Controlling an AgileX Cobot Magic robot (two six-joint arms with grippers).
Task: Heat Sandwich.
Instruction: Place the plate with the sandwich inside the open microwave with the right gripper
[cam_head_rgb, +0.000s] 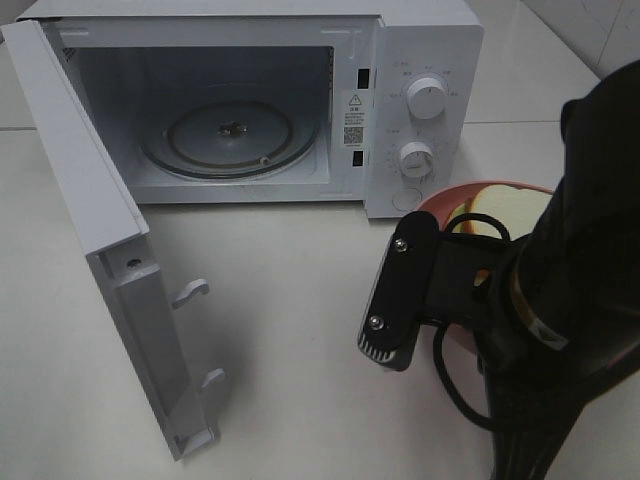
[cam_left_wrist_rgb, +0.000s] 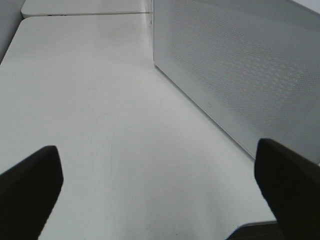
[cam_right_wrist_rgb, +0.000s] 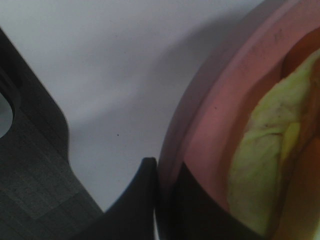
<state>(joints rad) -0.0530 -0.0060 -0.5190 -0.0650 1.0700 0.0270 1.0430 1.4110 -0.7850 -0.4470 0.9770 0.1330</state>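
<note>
The right gripper (cam_right_wrist_rgb: 165, 170) is pinched on the rim of the one round pink plate (cam_right_wrist_rgb: 210, 110). The plate carries the single white-bread sandwich (cam_right_wrist_rgb: 260, 165) and sits beside one open white microwave (cam_head_rgb: 425, 60) with two knobs (cam_head_rgb: 427, 100). The left gripper (cam_left_wrist_rgb: 157, 170) gapes wide above the white table (cam_left_wrist_rgb: 100, 100).

Prob. kitchen: open microwave (cam_head_rgb: 250, 80) on white countertop (cam_head_rgb: 290, 330).

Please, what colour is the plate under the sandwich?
Pink, plain with no pattern. The plate shows best in the right wrist view, where its rim is close to the camera.
</note>
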